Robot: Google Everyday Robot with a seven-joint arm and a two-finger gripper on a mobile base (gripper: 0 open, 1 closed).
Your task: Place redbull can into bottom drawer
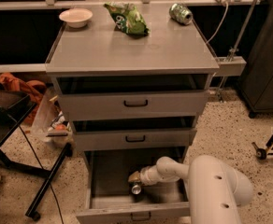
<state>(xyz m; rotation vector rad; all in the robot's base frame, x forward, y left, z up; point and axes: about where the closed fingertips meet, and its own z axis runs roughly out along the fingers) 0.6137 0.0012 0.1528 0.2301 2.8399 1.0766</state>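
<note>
The bottom drawer (109,200) of the grey cabinet is pulled open, a deep tray with a small dark handle on its front. My white arm reaches into it from the right. My gripper (134,178) sits low inside the drawer. The redbull can (136,188) lies right at the gripper's tip on the drawer floor, its round end facing the camera.
The two upper drawers (135,103) stand slightly ajar. On the cabinet top (132,45) are a white bowl (75,17), a green chip bag (127,17) and a green can (181,13) on its side. A black stand (15,139) is at the left.
</note>
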